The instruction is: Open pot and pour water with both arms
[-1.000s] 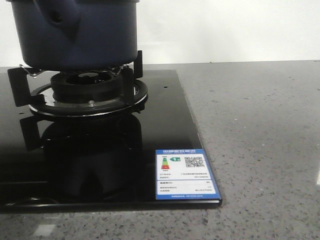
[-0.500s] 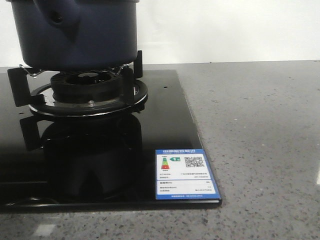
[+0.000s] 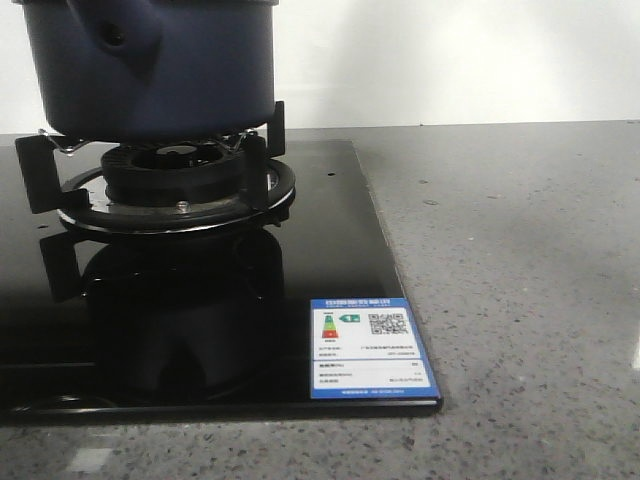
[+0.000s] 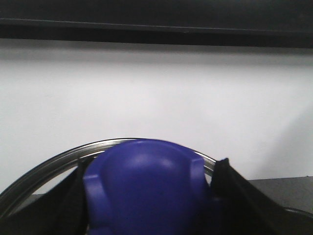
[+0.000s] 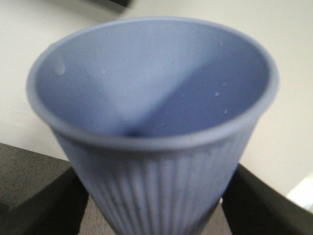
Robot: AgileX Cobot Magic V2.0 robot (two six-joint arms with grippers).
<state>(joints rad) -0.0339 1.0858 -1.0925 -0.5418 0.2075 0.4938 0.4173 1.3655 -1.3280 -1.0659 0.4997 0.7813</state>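
Note:
The dark navy pot (image 3: 160, 70) stands on the gas burner (image 3: 175, 185) at the far left, its stubby handle (image 3: 120, 35) facing me. Its top is cut off by the frame edge. Neither gripper shows in the front view. In the left wrist view my left gripper (image 4: 146, 200) is shut on the blue lid knob (image 4: 146, 181). The lid's metal rim (image 4: 44, 169) arcs behind the knob against a white wall. In the right wrist view my right gripper (image 5: 156, 210) is shut on a pale blue ribbed cup (image 5: 156, 98). The cup's mouth faces the camera.
The burner sits on a black glass cooktop (image 3: 330, 250) with a blue and white label (image 3: 368, 348) at its near right corner. Grey speckled counter (image 3: 520, 280) lies to the right. A white wall stands behind.

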